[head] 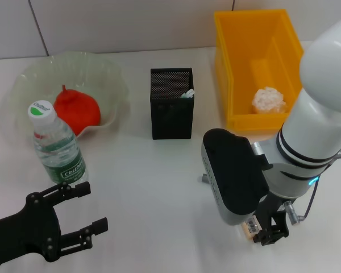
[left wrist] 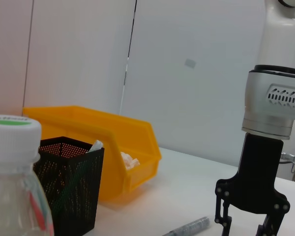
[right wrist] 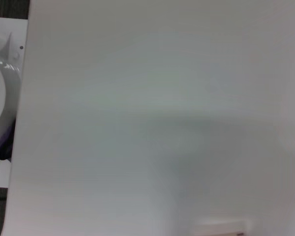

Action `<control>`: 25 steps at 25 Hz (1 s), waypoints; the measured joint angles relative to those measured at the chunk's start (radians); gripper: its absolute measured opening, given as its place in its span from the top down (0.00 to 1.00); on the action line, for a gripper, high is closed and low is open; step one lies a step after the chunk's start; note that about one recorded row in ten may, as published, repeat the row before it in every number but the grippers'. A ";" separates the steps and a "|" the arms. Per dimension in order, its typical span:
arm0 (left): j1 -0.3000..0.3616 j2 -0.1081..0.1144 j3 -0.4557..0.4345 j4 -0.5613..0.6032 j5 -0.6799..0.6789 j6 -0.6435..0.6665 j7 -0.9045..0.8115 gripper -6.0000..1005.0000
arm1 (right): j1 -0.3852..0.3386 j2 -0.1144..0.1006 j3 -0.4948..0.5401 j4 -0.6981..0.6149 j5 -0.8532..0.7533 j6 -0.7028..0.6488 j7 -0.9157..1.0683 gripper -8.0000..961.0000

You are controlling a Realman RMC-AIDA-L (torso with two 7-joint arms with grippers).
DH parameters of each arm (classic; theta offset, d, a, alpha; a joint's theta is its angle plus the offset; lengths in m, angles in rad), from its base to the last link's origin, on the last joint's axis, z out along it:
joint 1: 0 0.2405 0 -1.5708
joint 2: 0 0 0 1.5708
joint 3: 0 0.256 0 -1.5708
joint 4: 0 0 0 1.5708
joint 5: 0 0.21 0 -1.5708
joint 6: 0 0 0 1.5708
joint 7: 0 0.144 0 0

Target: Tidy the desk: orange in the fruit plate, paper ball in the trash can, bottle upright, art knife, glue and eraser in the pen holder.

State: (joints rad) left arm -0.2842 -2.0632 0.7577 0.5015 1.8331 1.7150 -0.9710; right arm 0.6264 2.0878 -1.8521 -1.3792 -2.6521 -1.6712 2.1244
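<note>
Standing upright left of the pen holder (head: 171, 102), the capped bottle (head: 57, 143) fronts the fruit plate (head: 23, 85) holding the orange (head: 77, 110). Right of the holder, the trash can (head: 256, 62) contains the paper ball (head: 269, 100). Left gripper (head: 82, 213) fingers spread apart; right gripper (head: 271, 233) partly open

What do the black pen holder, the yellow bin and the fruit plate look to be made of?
The black square pen holder looks like perforated metal mesh, matte: fine holes show across its walls. The yellow open-fronted bin looks like moulded plastic, smooth and slightly glossy. The pale wavy-rimmed fruit plate is translucent with a soft sheen, so glass or clear plastic; the look leaves that open.
</note>
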 joint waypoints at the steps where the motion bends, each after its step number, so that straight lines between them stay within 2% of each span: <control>1: 0.000 0.000 0.000 0.000 0.000 0.000 0.000 0.20 | 0.000 0.000 0.000 0.000 0.000 0.000 0.000 0.43; 3: 0.000 0.000 0.000 0.000 0.000 0.000 0.000 0.20 | 0.001 0.000 -0.001 0.003 0.000 0.004 0.005 0.48; 13: 0.000 0.000 0.000 0.000 0.000 0.000 0.000 0.20 | 0.005 0.000 -0.006 0.021 0.000 0.019 0.017 0.51; 18: 0.000 0.000 0.000 0.000 0.000 0.000 0.000 0.20 | 0.002 0.001 -0.001 0.014 0.002 0.019 0.021 0.56; 21: -0.002 0.000 0.000 0.000 0.000 0.001 0.000 0.20 | 0.000 0.000 0.047 -0.032 0.032 0.009 0.038 0.57; 25: -0.005 0.000 0.000 0.001 0.000 0.003 0.000 0.20 | 0.008 -0.001 0.206 -0.135 0.049 -0.004 0.075 0.57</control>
State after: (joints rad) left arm -0.2892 -2.0632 0.7577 0.5025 1.8330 1.7185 -0.9710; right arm 0.6340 2.0864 -1.6462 -1.5142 -2.6027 -1.6748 2.1997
